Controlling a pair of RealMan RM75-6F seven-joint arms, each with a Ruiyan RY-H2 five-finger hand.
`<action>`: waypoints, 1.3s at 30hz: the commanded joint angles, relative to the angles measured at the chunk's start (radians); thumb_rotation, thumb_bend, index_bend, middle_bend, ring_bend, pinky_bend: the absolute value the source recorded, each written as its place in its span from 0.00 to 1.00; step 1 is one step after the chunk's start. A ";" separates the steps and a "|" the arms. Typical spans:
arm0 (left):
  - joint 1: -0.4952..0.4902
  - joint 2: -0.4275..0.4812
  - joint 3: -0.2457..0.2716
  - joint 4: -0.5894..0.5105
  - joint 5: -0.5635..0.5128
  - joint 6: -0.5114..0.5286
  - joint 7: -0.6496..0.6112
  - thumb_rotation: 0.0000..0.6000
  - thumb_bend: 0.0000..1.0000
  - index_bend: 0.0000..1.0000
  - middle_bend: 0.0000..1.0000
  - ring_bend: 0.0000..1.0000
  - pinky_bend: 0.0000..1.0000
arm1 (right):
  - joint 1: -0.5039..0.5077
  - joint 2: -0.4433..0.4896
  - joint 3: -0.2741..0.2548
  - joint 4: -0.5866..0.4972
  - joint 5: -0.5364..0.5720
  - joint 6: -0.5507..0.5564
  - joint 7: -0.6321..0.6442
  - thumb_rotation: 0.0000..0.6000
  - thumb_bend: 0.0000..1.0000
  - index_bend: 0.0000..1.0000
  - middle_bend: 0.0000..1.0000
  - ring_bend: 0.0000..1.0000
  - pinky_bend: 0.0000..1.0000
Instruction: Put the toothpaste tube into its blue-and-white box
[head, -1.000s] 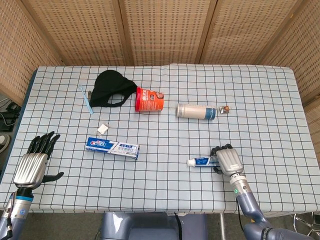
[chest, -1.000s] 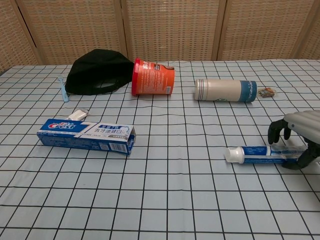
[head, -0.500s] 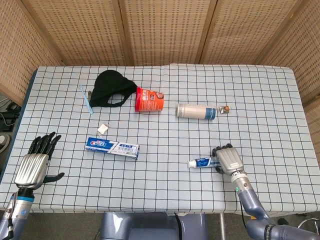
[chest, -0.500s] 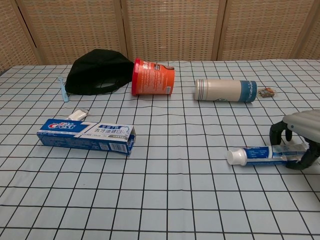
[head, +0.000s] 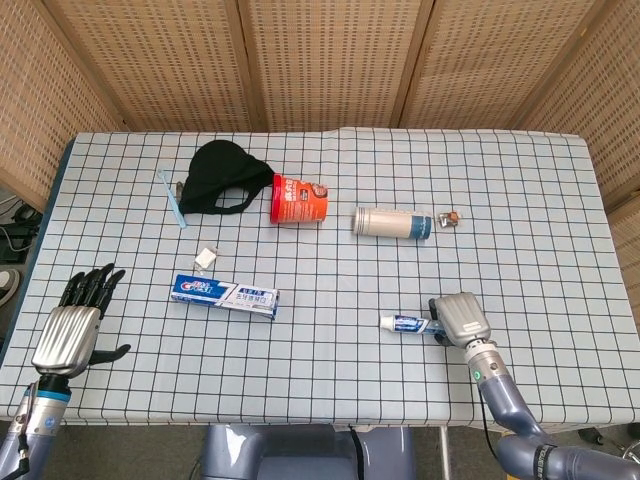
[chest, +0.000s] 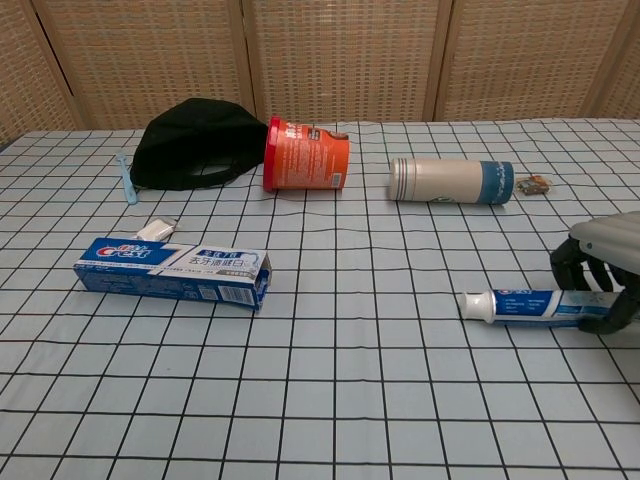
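Note:
The toothpaste tube (head: 406, 323) (chest: 522, 305) lies on the checked cloth at the front right, white cap pointing left. My right hand (head: 459, 318) (chest: 600, 272) grips its rear end, fingers curled around it. The blue-and-white box (head: 225, 294) (chest: 172, 270) lies flat at the front left of the table, its open flap end toward the tube. Over the table's left front corner, my left hand (head: 72, 325) is open with fingers spread, holding nothing; the chest view does not show it.
A black cloth (head: 224, 177), a thin blue razor (head: 171, 197), an orange can on its side (head: 299, 200), a white-and-blue cylinder (head: 391, 222) and a small wrapped snack lie across the back. A small white piece (head: 207, 256) sits behind the box.
My right hand has pulled the toothpaste tube a little to the right. The left hand and the box have stayed in place.

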 joint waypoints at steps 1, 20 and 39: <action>-0.011 -0.011 0.001 0.017 0.007 -0.018 0.000 1.00 0.00 0.00 0.00 0.00 0.00 | -0.009 0.035 0.000 -0.039 -0.010 0.006 0.042 1.00 0.49 0.67 0.67 0.60 0.57; -0.366 -0.234 -0.093 0.399 0.007 -0.443 -0.034 1.00 0.00 0.00 0.00 0.00 0.00 | -0.035 0.222 0.027 -0.180 -0.027 -0.036 0.325 1.00 0.67 0.69 0.68 0.61 0.59; -0.451 -0.363 -0.063 0.586 -0.051 -0.540 -0.069 1.00 0.00 0.18 0.06 0.15 0.22 | -0.066 0.320 0.034 -0.154 -0.166 -0.106 0.754 1.00 0.72 0.72 0.69 0.62 0.61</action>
